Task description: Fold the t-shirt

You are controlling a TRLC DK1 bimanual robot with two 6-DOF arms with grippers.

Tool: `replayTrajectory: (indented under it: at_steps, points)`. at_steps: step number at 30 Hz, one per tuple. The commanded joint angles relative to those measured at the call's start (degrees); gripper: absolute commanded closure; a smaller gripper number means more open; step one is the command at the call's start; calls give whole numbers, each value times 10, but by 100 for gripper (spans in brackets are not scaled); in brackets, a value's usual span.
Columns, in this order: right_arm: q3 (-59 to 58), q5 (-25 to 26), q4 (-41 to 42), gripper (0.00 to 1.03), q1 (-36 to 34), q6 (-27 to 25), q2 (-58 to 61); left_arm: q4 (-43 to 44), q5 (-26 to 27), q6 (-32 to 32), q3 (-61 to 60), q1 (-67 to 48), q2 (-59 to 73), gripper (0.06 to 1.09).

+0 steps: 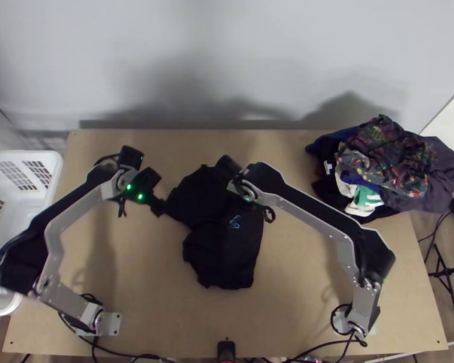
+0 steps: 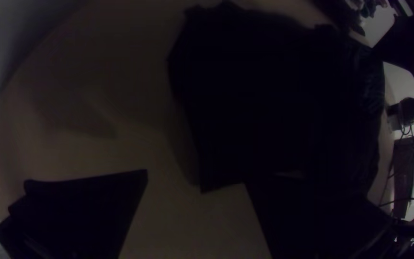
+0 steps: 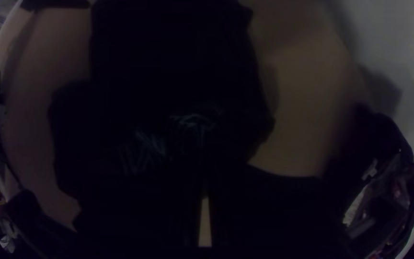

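Nearest, the black t-shirt is found at mid-desk, its near part laid fairly broad, its outline notched on the left and its layers not to be told apart in the dark cloth. A small blue print is shown toward its right side. Just beside the shirt's far left edge, the left end effector is held open, with nothing gripped; over its far right part the right end effector is placed, and whether it is closed on cloth cannot be told. The step in hand is judged to be the taking and squaring of the far edge before a fold is made. For this, the left fingers should be brought low and level, so that the border is taken with all its layers and the middle is not pinched. Both sides should then be drawn gently apart until the notch is eased out, and carried together, low, toward the near hem; if one side is led, a skewed fold is risked. Farther off, right of the shirt, the heaped clothes should be kept clear of the right elbow.
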Motion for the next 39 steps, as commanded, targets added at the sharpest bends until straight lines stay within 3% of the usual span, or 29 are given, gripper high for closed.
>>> replayTrajectory:
  at_steps: [1,13,14,15,16,21,26,32,39]
  points:
    - [-14,3,-3,100,1,-9,-37,-30,58,-42,96,8,83,11]
    - [-6,3,5,100,2,-13,-42,-39,70,-57,105,1,135,19]
    - [-6,3,5,100,2,-14,-44,-38,70,-57,106,0,138,23]
    - [-6,3,5,100,1,-15,-45,-38,72,-64,110,0,146,36]
    - [-7,3,5,100,1,-15,-46,-37,73,-66,110,-1,147,40]
    - [-17,3,5,100,-2,-15,-53,-29,120,-83,110,0,160,84]
    - [-26,2,-1,100,-21,-24,-88,-31,140,-91,106,23,133,92]
    - [0,0,-3,100,-91,-19,-168,-59,264,-123,105,131,51,94]
    - [31,-14,-4,100,-197,-22,-248,-71,337,-178,108,195,-72,94]
